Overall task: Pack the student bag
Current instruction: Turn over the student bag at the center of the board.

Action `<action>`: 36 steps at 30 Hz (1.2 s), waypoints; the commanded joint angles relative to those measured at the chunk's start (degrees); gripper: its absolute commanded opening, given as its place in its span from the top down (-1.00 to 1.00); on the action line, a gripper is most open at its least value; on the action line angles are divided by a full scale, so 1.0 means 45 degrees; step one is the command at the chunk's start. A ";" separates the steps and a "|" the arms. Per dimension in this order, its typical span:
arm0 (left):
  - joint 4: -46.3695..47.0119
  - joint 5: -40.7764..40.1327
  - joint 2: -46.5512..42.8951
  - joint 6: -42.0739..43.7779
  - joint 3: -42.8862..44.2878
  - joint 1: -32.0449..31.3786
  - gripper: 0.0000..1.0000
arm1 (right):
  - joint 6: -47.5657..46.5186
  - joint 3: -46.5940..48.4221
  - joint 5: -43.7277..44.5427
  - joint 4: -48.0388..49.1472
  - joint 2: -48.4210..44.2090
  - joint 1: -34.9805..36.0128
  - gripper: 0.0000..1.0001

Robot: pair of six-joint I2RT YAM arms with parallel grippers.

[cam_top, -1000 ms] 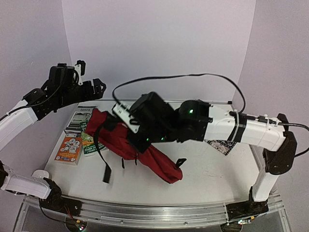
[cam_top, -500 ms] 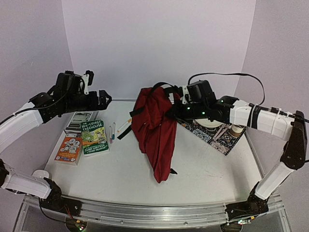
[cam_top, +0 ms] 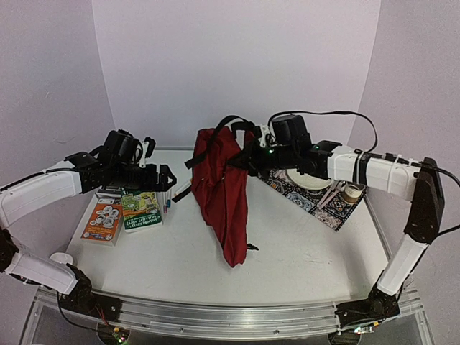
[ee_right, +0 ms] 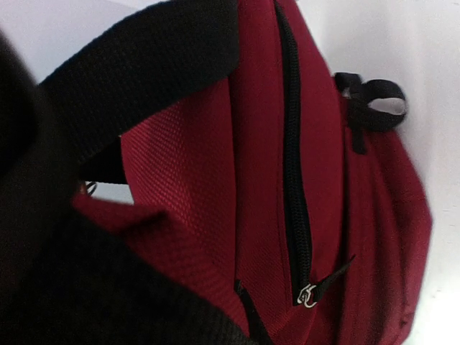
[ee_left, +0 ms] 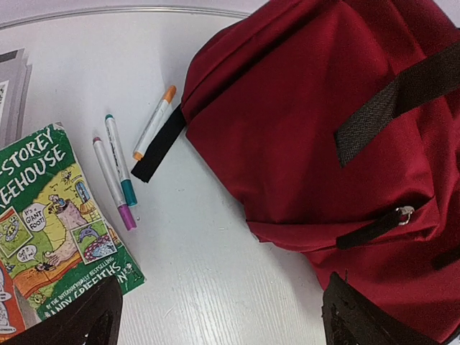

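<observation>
The student bag (cam_top: 226, 194) is dark red with black straps. It hangs upright over the middle of the table, its lower end touching the tabletop. My right gripper (cam_top: 246, 159) is shut on its upper part and holds it up. The right wrist view shows the bag's red fabric (ee_right: 266, 180), a closed black zipper (ee_right: 293, 165) and a black strap (ee_right: 136, 65); my own fingers are hidden there. My left gripper (cam_top: 169, 180) is open and empty, low over the table just left of the bag (ee_left: 316, 129), and it also shows in the left wrist view (ee_left: 223, 287).
A green Treehouse book (cam_top: 141, 210), an orange book (cam_top: 103, 220) and a grey book lie at the left. Three markers (ee_left: 118, 159) lie between the books and the bag. A patterned mat (cam_top: 316, 200) with a white plate (cam_top: 310, 180) and a tape roll (cam_top: 352, 192) lies at the right.
My right arm has swung the bag up off the books and brought it to hang upright mid-table. My left arm has dropped lower and moved right, toward the bag.
</observation>
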 commanded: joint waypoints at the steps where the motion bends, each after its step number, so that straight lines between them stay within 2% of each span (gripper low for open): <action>1: 0.0496 -0.0177 -0.0334 -0.0355 0.0061 0.0075 -0.96 | 0.0976 0.2259 -0.1869 0.2108 0.0776 0.0739 1.00; 5: 0.0482 -0.0177 -0.0528 -0.0416 0.0159 0.0066 -0.95 | 0.1501 0.2964 -0.1881 0.3234 0.0851 0.1026 1.00; 8: 0.0504 -0.0177 -0.0667 -0.0402 0.0242 0.0075 -0.95 | 0.1625 0.2133 -0.1139 0.4017 0.0288 0.1027 1.00; 14: 0.0590 0.0450 -0.0458 -0.0273 0.0215 0.0067 -0.94 | 0.2105 -0.2268 0.0887 0.4964 -0.1494 0.0534 1.00; 18: 0.1066 0.1741 -0.0101 -0.0279 -0.0063 0.0050 -0.92 | 0.2472 -0.5669 0.2011 0.5000 -0.2792 0.0027 0.96; 22: 0.1946 0.3159 0.0320 -0.0465 -0.0501 -0.0051 -0.89 | 0.2290 -0.7897 0.2950 0.4060 -0.4133 -0.0254 0.89; 24: 0.2298 0.3505 0.0645 -0.0583 -0.0682 -0.0201 -0.88 | 0.1873 -0.8570 0.3540 0.3338 -0.4648 -0.0351 0.78; 30: 0.2921 0.3749 0.1630 -0.0878 -0.0700 -0.0755 -0.88 | 0.0180 -0.8869 0.4230 0.0640 -0.5109 -0.0428 0.47; 36: 0.3019 0.3396 0.2219 -0.0996 -0.0507 -0.1406 -0.87 | -0.1162 -0.8849 0.3720 -0.1176 -0.5015 -0.0447 0.04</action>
